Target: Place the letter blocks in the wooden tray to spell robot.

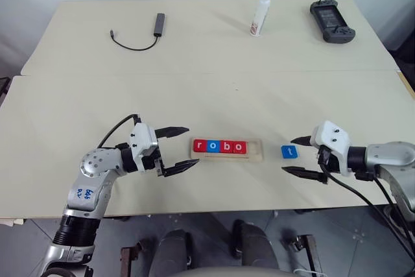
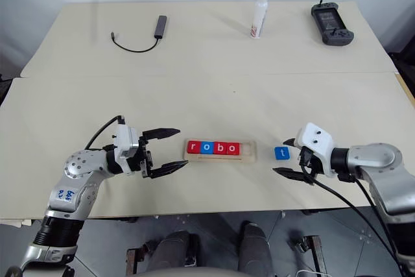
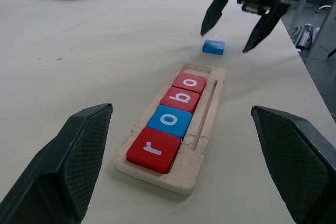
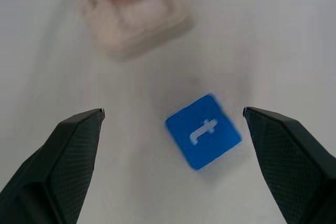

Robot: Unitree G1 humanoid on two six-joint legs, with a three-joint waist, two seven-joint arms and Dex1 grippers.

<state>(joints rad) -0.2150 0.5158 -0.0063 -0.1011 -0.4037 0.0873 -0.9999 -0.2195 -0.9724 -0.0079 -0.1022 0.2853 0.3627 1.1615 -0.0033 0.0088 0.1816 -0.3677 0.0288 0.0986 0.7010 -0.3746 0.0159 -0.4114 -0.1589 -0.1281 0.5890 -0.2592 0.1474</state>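
Four blocks reading "r o b o" (image 1: 220, 146), red, blue, red, red, fill the pale tray (image 1: 257, 154) just ahead of the left gripper (image 1: 180, 150), whose jaws gape wide and hold nothing. The blue "t" block (image 1: 290, 152) lies flat on the desk (image 1: 207, 89) beyond the tray's vacant end slot, directly ahead of the right gripper (image 1: 297, 155), likewise wide open and empty. Far off sit a cable (image 1: 139, 36), a white bottle (image 1: 260, 14) and a black controller (image 1: 331, 22).

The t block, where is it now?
In the head views the t block lies on the table, right of the tray, just ahead of the open right pincer.
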